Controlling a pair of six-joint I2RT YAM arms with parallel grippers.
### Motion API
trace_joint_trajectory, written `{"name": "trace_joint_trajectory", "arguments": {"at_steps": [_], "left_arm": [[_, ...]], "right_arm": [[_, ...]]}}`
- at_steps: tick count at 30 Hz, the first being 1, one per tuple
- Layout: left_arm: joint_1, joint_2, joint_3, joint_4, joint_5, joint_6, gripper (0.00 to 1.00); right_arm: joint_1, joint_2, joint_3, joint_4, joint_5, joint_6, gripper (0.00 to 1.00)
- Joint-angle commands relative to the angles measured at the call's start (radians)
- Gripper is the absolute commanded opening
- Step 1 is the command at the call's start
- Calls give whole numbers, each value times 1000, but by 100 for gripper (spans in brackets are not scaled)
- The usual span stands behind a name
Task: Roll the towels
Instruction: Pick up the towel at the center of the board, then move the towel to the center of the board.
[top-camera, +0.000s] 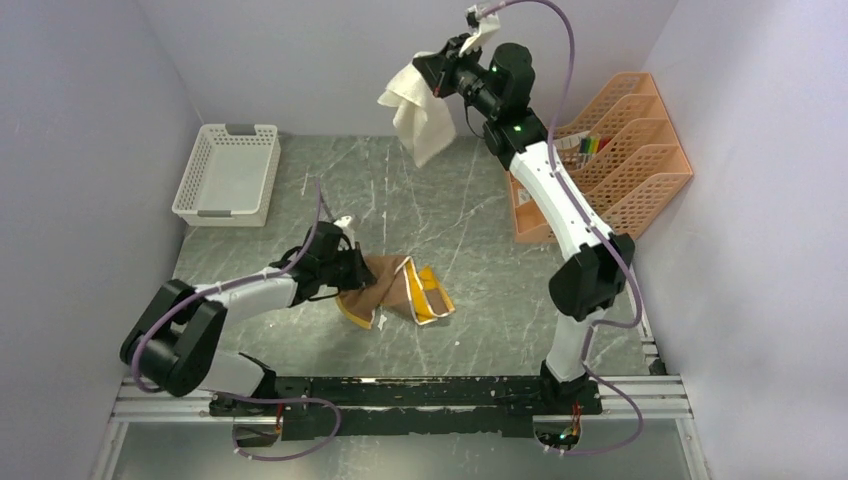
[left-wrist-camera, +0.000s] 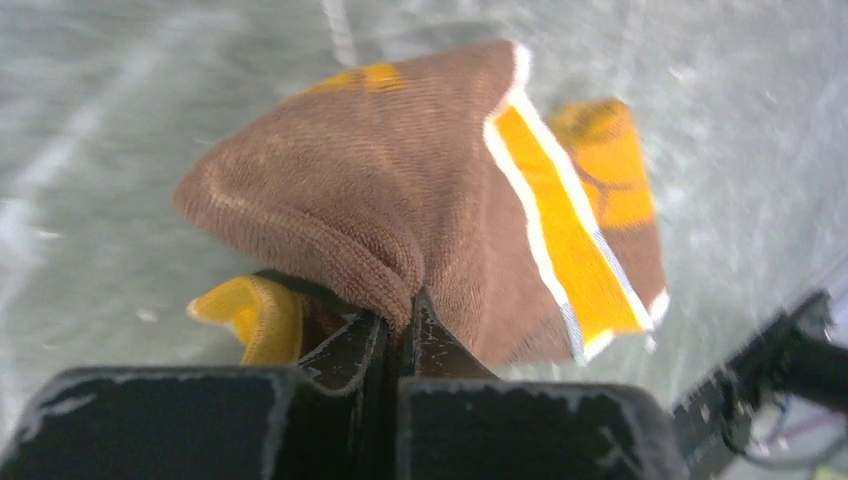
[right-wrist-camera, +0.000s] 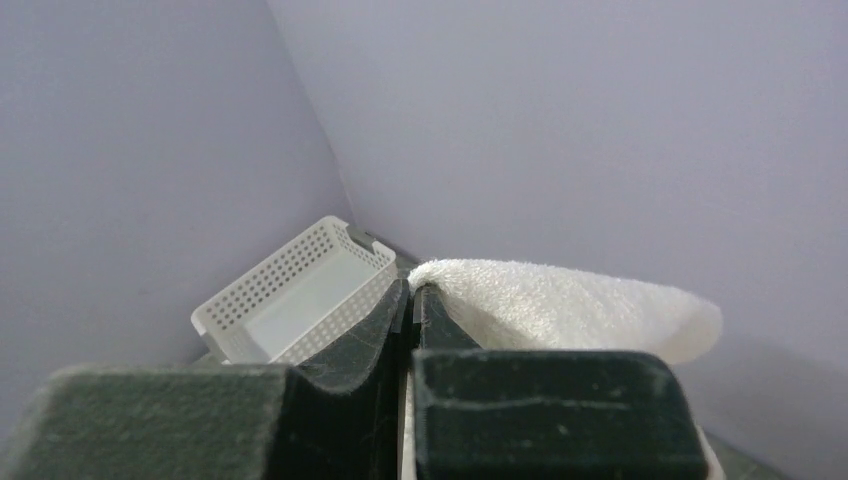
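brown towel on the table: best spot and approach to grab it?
Grip the brown towel by the raised fold at its left end, coming in low from the left arm's side. That fold bulges off the table while the rest lies lower; the left gripper is shut on it there.

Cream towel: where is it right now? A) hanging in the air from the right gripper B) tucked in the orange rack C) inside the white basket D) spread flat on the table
A: in the top view the right gripper is shut on the cream towel, which hangs off it in the air, well apart from the white basket.
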Motion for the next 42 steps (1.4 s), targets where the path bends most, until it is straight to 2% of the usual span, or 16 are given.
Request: {"name": "trace_joint_trajectory", "arguments": {"at_steps": [1, 7, 10, 14, 19, 22, 29, 31, 38, 40, 42], "left_arm": [[-102, -138, 21, -88, 112, 0, 7], [-145, -251, 21, -113, 378, 10, 8], [-148, -227, 36, -110, 482, 31, 14], [-167, -182, 51, -78, 609, 49, 28], [-253, -128, 94, -54, 698, 72, 27], [-322, -100, 138, -49, 686, 89, 32], [-444, -5, 208, 23, 591, 95, 32], [-470, 28, 240, -1, 558, 112, 36], [-479, -5, 299, -200, 310, 191, 75], [-462, -26, 325, -274, 243, 222, 98], [-428, -54, 337, -321, 208, 254, 99]], "right_arm": [[5, 99, 112, -39, -11, -22, 0], [4, 165, 45, -7, 4, 6, 0], [3, 166, -34, 22, 13, 18, 0], [2, 175, -72, 0, 28, -3, 0], [2, 161, -106, -27, 54, -36, 0], [0, 130, -150, -20, 81, -55, 0], [-15, 92, -207, -25, 109, -85, 0], [-19, 92, -207, -29, 109, -88, 0], [-21, 87, -218, -35, 119, -97, 0], [-24, 82, -229, -30, 124, -99, 0], [-28, 74, -244, -22, 128, -96, 0]]}}
